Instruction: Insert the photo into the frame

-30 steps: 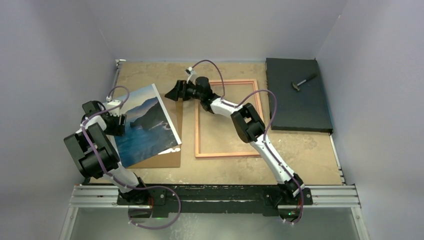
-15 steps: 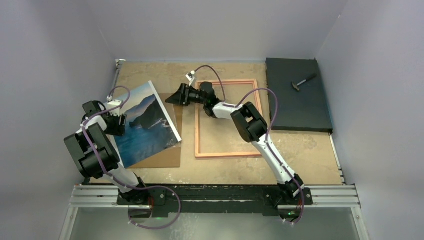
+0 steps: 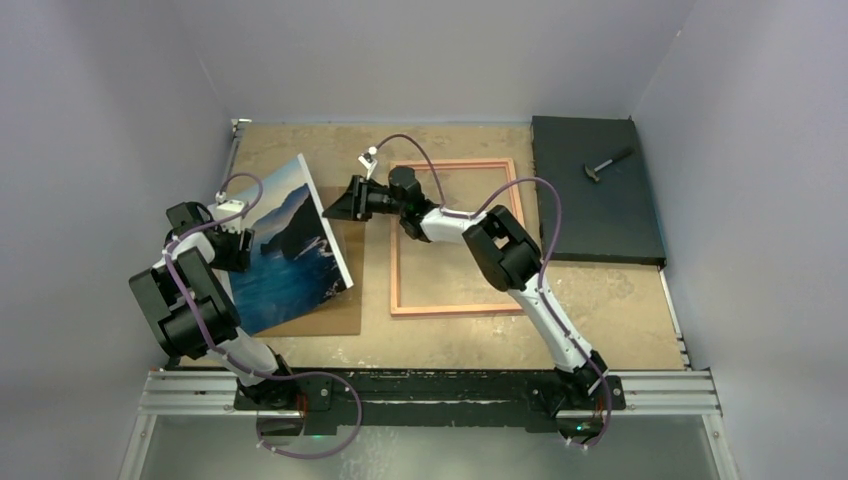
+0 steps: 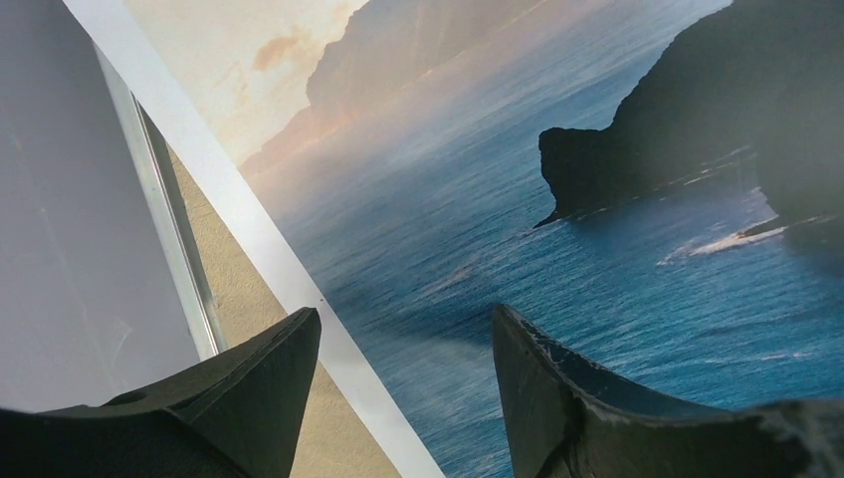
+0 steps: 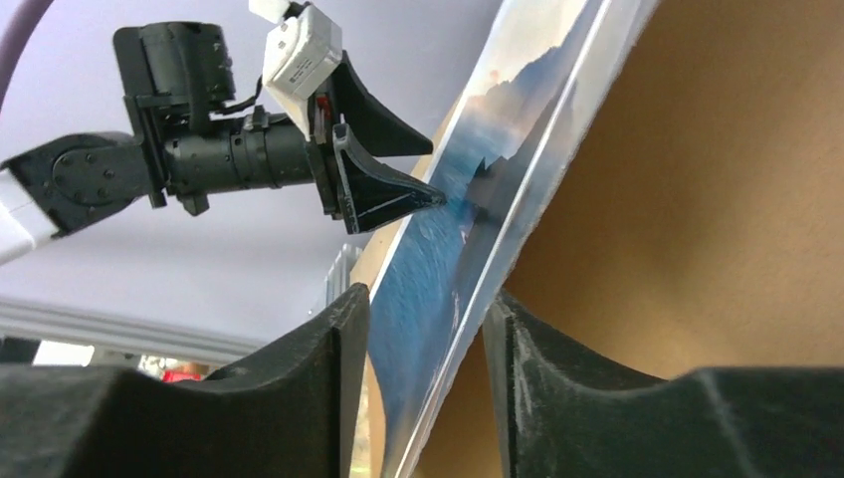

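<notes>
My right tool (image 3: 332, 208), jaws apart, straddles the raised right edge of the photo (image 3: 285, 245), which the left tool (image 3: 243, 250), clamped or not I cannot tell, meets low at its left edge, and the frame (image 3: 455, 309) lies flat on the table (image 3: 600, 300) just to the right.

Top external: high, behind the arm bases, looking down on the whole tan tabletop (image 3: 600, 310). Left wrist: very close, facing the printed side of the white-bordered seascape photo print (image 3: 290, 245) (image 4: 597, 229). Right wrist: close, nearly edge-on to that print (image 5: 478, 229), with the left gripper (image 5: 436, 174) beyond. All three views share the print.
</notes>
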Robot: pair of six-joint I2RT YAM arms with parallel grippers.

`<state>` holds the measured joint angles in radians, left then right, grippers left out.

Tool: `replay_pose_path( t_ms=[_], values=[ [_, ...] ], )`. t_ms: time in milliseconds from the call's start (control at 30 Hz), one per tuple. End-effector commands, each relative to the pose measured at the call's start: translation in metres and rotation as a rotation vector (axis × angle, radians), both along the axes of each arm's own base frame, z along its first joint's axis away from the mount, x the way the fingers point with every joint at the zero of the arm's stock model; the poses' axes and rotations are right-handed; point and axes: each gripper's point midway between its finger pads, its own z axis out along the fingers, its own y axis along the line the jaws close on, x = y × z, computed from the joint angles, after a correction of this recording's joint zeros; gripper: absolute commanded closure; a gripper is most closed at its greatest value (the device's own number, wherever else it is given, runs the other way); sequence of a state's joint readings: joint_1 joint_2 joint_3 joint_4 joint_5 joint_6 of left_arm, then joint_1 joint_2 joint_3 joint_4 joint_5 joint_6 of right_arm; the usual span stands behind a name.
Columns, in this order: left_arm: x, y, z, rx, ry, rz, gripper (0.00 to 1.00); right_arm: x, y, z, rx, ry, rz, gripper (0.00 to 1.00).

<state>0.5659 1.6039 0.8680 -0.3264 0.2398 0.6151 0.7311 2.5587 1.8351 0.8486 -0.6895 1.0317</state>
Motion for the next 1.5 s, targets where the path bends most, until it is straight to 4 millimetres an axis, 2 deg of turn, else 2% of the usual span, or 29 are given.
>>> replay_pose_path(
  t_ms=[0,200,367,533,667,767,867,1033,1133,1267,1467],
  values=[
    [-0.032,-0.011,-0.026,-0.016,0.133,-0.025,0.38,-0.002,0.002,0.033,-0.069,-0.061,-0.086,0.58],
    [-0.029,-0.014,-0.017,-0.029,0.116,-0.036,0.37,0.007,-0.013,0.054,-0.134,-0.105,-0.185,0.82],
    [-0.031,-0.018,-0.008,-0.031,0.111,-0.056,0.3,0.009,-0.022,0.061,-0.19,-0.103,-0.226,0.99],
    [-0.033,-0.022,0.005,-0.032,0.101,-0.086,0.21,0.007,-0.027,0.06,-0.235,-0.078,-0.237,1.0],
    [-0.029,-0.023,0.027,-0.03,0.075,-0.102,0.14,0.008,-0.033,0.058,-0.269,-0.062,-0.263,1.0],
    [-0.026,-0.022,0.042,-0.017,0.059,-0.11,0.13,0.012,-0.042,0.073,-0.281,-0.087,-0.304,1.0],
    [-0.026,-0.018,0.046,0.004,0.057,-0.107,0.12,0.014,-0.055,0.102,-0.275,-0.13,-0.352,1.0],
    [-0.028,-0.018,0.044,0.001,0.073,-0.1,0.12,0.011,-0.07,0.133,-0.27,-0.167,-0.392,1.0],
    [-0.03,-0.019,0.039,-0.005,0.078,-0.094,0.13,0.009,-0.079,0.14,-0.291,-0.168,-0.406,1.0],
    [-0.036,-0.021,0.022,-0.01,0.11,-0.091,0.15,0.007,-0.092,0.151,-0.319,-0.184,-0.45,1.0],
    [-0.044,-0.021,-0.002,-0.004,0.146,-0.088,0.17,0.005,-0.114,0.184,-0.345,-0.247,-0.515,1.0]
  ],
)
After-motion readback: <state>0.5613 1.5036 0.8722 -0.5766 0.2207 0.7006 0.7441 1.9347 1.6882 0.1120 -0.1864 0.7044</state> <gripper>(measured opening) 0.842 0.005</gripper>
